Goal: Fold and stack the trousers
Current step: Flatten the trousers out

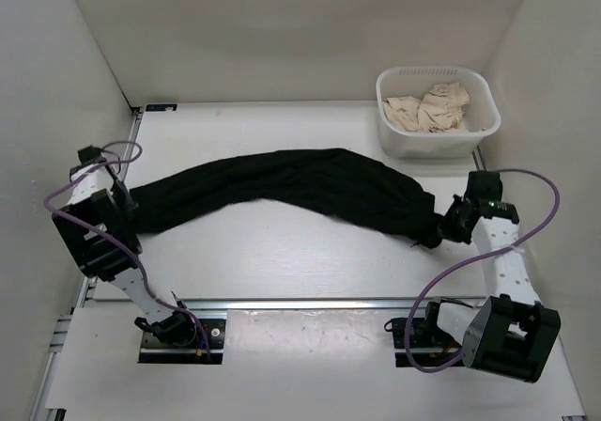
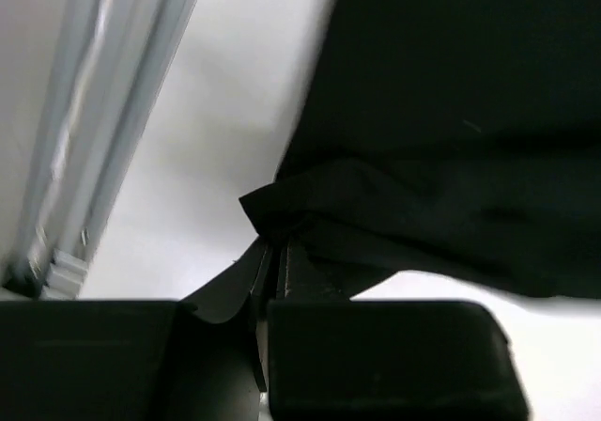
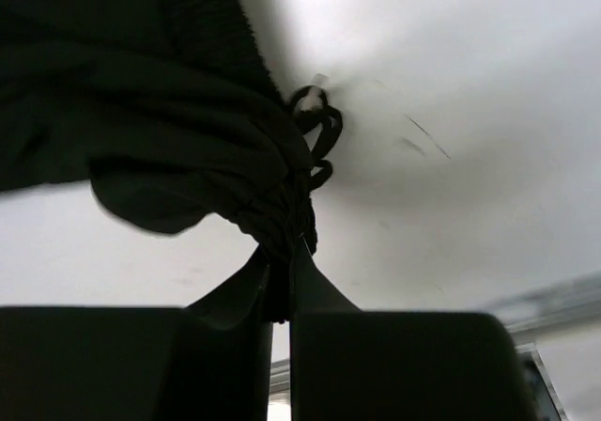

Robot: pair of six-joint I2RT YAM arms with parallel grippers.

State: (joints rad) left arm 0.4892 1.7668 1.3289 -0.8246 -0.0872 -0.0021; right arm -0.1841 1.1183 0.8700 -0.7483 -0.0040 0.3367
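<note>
Trousers (image 1: 291,191): stretched left to right across the middle of the tabletop (image 1: 282,271), in a shallow arch bowing toward the far side.

Left tool (image 1: 128,201): closed on the narrow left end. In the wrist view its fingers (image 2: 223,297) are pinched together with a fold of black fabric between them.

Right tool (image 1: 449,226): closed on the wider right end. In the wrist view gathered cloth is bunched between its fingers (image 3: 319,294), with a looped drawstring (image 3: 319,130) just beyond.

Far right: a white tub (image 1: 423,144) holds crumpled beige cloths (image 1: 432,106), just beside the trousers' right end; I cannot tell whether they touch.
</note>
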